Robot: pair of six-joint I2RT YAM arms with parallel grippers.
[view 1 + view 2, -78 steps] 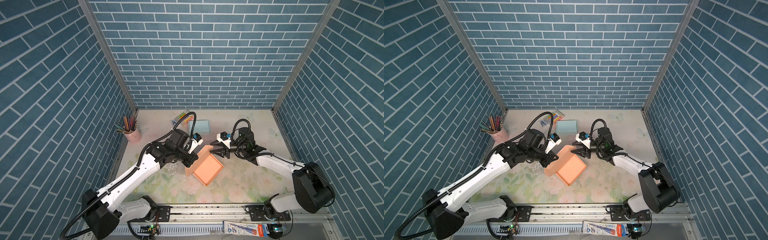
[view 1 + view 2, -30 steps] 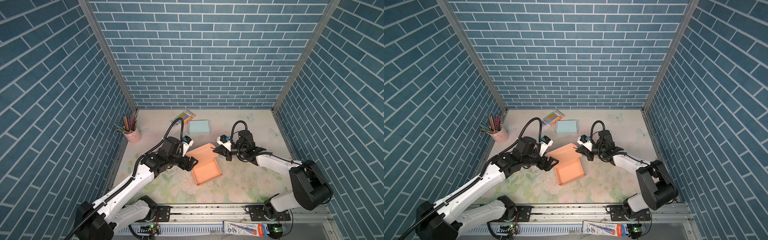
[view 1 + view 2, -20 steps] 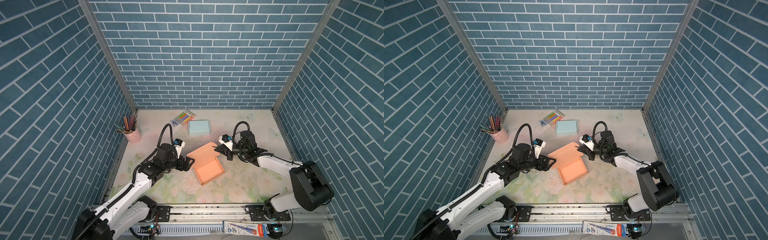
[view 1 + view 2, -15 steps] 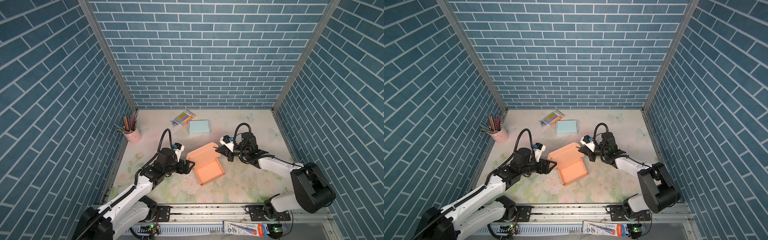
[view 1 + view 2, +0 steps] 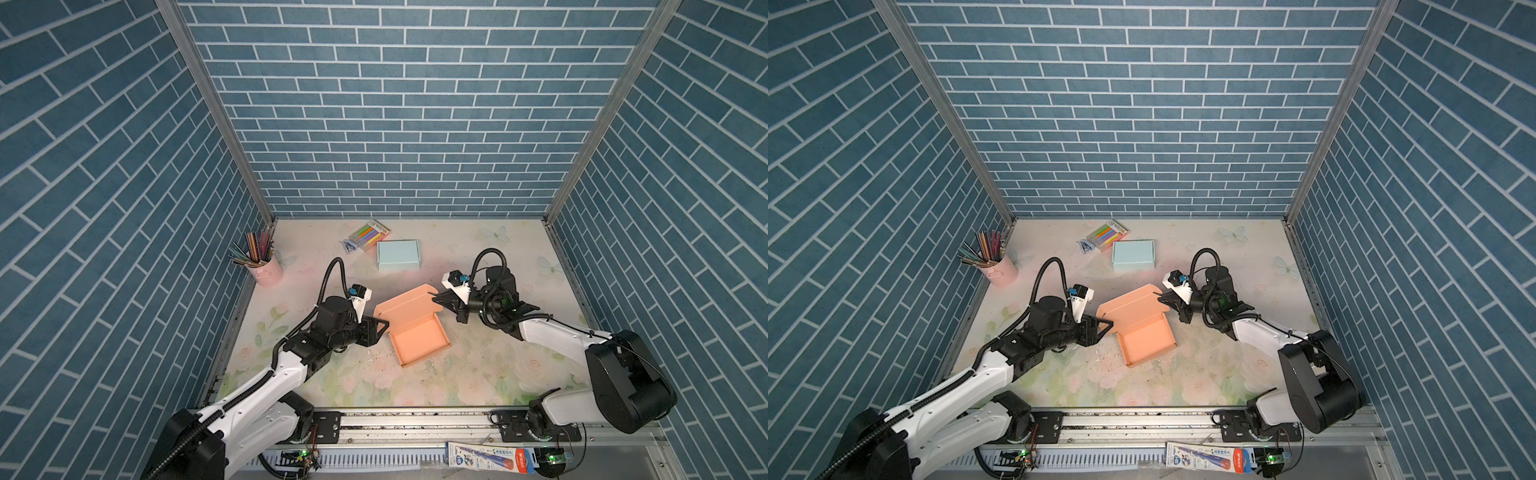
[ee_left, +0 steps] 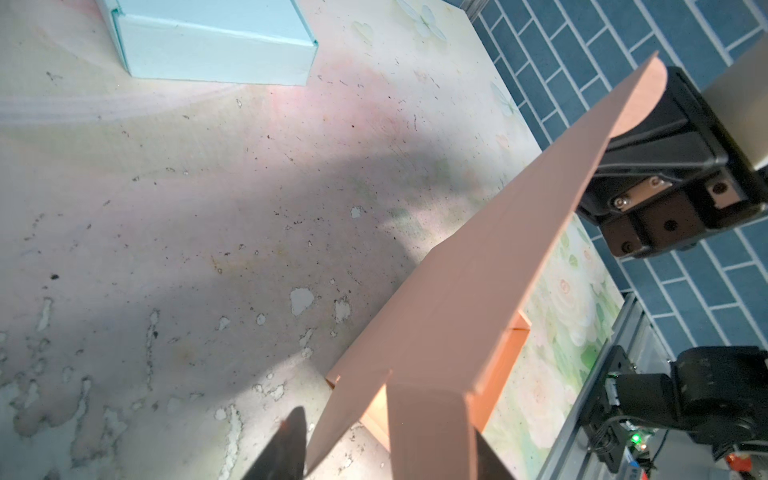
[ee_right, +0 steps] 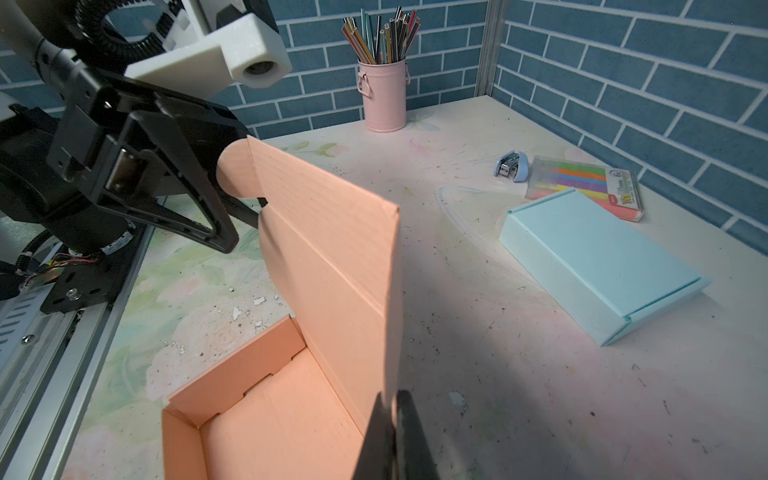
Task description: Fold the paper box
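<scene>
The only print I can find is on the highlighter pack, whose end label is too small for me to read, and on the blue, white and red carded package lying in front of the rail, equally illegible from here. The orange paper box sits near the middle of the floral table, skewed to the table's edges, its tray open upward and its lid raised along the far side. My right gripper is clamped tight on the lid's right edge, as the right wrist view shows. My left gripper is at the lid's left corner with a finger on either side of the folded flap; I cannot tell whether they actually pinch it. A closed light blue box lies well apart behind the orange one, with the highlighters and a small blue stapler just to its left. The pink cup of coloured pencils stands against the left wall. Open tabletop lies between the tray's near edge and the rail, and on the right under my right arm.
</scene>
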